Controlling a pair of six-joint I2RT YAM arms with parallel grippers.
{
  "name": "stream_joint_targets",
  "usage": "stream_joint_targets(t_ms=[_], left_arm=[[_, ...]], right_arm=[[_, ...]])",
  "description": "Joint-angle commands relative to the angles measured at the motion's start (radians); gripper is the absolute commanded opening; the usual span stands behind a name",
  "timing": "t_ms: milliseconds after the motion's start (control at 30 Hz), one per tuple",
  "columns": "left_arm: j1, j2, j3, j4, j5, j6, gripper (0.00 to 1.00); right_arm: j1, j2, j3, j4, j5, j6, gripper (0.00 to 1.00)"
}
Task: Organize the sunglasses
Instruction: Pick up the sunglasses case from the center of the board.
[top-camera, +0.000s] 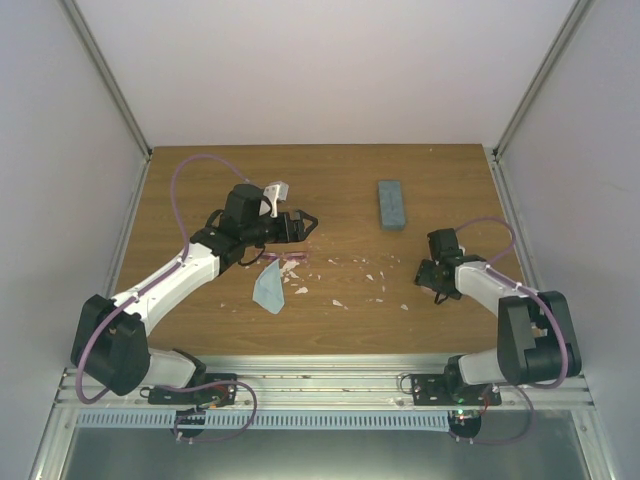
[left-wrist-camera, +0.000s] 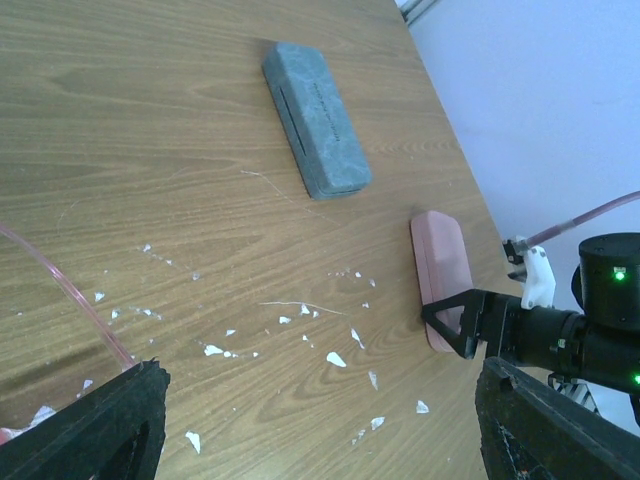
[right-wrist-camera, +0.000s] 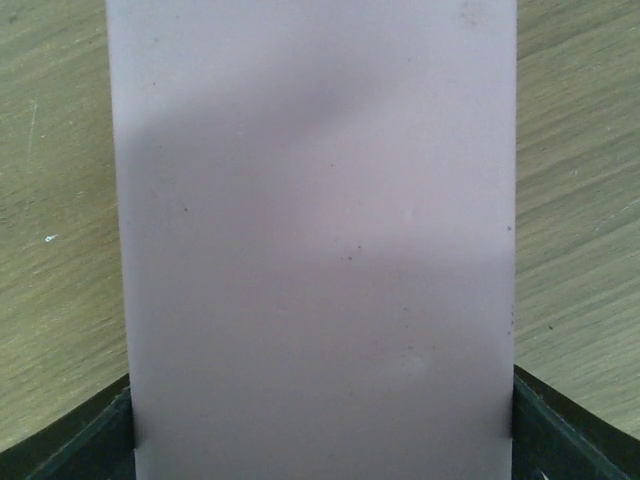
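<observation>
The pink sunglasses (top-camera: 290, 261) lie on the table just below my left gripper (top-camera: 300, 225), beside a light blue cloth (top-camera: 268, 288). Only a translucent pink temple (left-wrist-camera: 60, 300) shows at the left edge of the left wrist view. My left gripper (left-wrist-camera: 320, 430) hangs open with nothing between its fingers. The pink case (left-wrist-camera: 438, 265) lies on the table at the right, and my right gripper (top-camera: 430, 276) is down on its near end. In the right wrist view the pink case (right-wrist-camera: 315, 220) fills the whole gap between the fingers (right-wrist-camera: 560, 430), both flush against its sides.
A blue-grey case (top-camera: 391, 203) lies closed at the back of the table, right of centre. Small white flecks (top-camera: 350, 272) are scattered over the wood between the two arms. Grey walls close in the table on three sides.
</observation>
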Motion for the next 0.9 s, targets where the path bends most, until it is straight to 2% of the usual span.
stream_joint_targets(t_ms=[0,200,267,467,667,867], left_arm=[[0.004,0.009,0.005,0.055,0.012,-0.007,0.84],[0.005,0.026,-0.002,0.062,0.032,-0.008,0.87],[0.005,0.023,-0.015,0.082,0.036,-0.014,0.98],[0.003,-0.028,-0.059,0.171,0.071,-0.002,0.99],[0.002,-0.091,-0.13,0.401,0.307,-0.038,0.99],[0.001,-0.101,-0.144,0.537,0.408,-0.193,0.99]], right_arm=[[0.016,-0.028,0.007,0.023,-0.051,-0.009,0.62],[0.054,-0.109,0.015,0.12,-0.229,-0.097,0.6],[0.076,-0.117,0.027,0.158,-0.345,-0.119,0.6],[0.161,-0.161,0.049,0.341,-0.655,-0.163,0.57],[0.196,-0.18,0.066,0.555,-0.972,-0.088,0.57],[0.21,-0.159,0.085,0.799,-1.193,0.096,0.56]])
